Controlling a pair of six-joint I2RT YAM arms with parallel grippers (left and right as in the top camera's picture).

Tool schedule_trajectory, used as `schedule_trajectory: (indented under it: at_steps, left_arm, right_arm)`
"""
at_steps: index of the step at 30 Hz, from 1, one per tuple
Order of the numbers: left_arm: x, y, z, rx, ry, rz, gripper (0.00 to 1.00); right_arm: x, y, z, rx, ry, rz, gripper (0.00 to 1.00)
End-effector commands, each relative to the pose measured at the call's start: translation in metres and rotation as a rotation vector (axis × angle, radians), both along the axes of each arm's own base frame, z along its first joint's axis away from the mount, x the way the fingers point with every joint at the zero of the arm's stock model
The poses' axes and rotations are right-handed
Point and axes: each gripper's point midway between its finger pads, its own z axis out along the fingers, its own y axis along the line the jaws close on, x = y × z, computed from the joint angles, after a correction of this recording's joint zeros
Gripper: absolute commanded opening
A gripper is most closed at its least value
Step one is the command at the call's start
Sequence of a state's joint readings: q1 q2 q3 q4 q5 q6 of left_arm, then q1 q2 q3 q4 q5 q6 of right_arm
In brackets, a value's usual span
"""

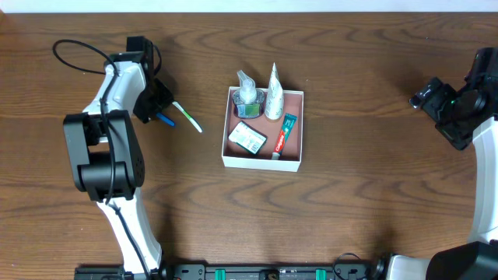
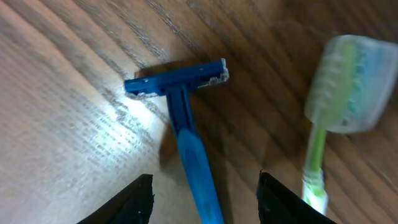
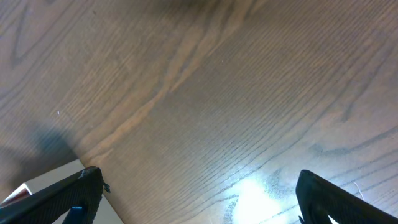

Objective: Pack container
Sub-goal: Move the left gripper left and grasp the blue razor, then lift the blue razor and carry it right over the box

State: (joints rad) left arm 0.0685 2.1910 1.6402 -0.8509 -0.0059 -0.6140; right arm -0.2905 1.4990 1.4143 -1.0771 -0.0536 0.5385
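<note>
Partly cut off by the frame, a blue razor [image 2: 179,93] lies between the spread fingers of the left gripper [image 2: 205,200], a capped toothbrush [image 2: 345,84] just right of them. Well rightward sits the white-walled, reddish-brown container [image 1: 261,162], toiletries [image 1: 272,101] inside. Beyond it, the right gripper [image 3: 199,199] hangs spread.

Robot lab workbench. Wood-grain table [image 1: 350,218]; left arm [image 1: 105,152] and right arm [image 1: 486,194] rising from near edge; black cable [image 1: 82,43] looped at far-left corner; black rail [image 1: 257,272] along near edge.
</note>
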Motion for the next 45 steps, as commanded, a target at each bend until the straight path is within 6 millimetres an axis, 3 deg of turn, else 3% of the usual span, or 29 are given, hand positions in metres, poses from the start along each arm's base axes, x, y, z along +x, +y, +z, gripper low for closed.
schedule_trajectory:
  at_steps: [1, 10, 18, 21, 27, 31, 34, 38, 42, 45]
  left_arm:
    - [0.001, 0.001, -0.004, 0.000, 0.001, 0.016, 0.54]
    - [0.003, 0.002, -0.008, -0.002, -0.005, 0.024, 0.54]
    - [-0.005, -0.009, -0.036, -0.065, 0.062, 0.020, 0.47]
    - [-0.007, -0.009, -0.039, -0.065, 0.073, 0.017, 0.40]
    - [-0.007, -0.011, -0.034, -0.076, 0.068, 0.010, 0.13]
    - [-0.011, -0.012, -0.029, -0.081, 0.086, 0.010, 0.08]
    - [-0.011, -0.012, -0.016, -0.085, 0.093, 0.010, 0.06]
    - [-0.001, -0.018, 0.019, -0.114, 0.040, -0.067, 0.06]
    - [0.008, -0.031, 0.069, -0.168, -0.070, -0.186, 0.06]
    - [0.005, -0.039, 0.109, -0.184, -0.152, -0.286, 0.06]
  right_arm:
    - [0.002, -0.001, 0.001, 0.006, -0.004, -0.012, 0.99]
    - [0.002, -0.001, 0.001, 0.006, -0.004, -0.012, 0.99]
    - [0.002, -0.001, 0.001, 0.007, -0.004, -0.012, 0.99]
    - [0.002, -0.001, 0.001, 0.006, -0.004, -0.012, 0.99]
    - [0.002, -0.001, 0.001, 0.006, -0.004, -0.012, 0.99]
    - [0.002, -0.001, 0.001, 0.006, -0.004, -0.012, 0.99]
    - [0.002, -0.001, 0.001, 0.006, -0.004, -0.012, 0.99]
    - [0.002, -0.001, 0.001, 0.006, -0.004, -0.012, 0.99]
    - [0.002, -0.001, 0.001, 0.007, -0.004, -0.012, 0.99]
    - [0.002, -0.001, 0.001, 0.007, -0.004, -0.012, 0.99]
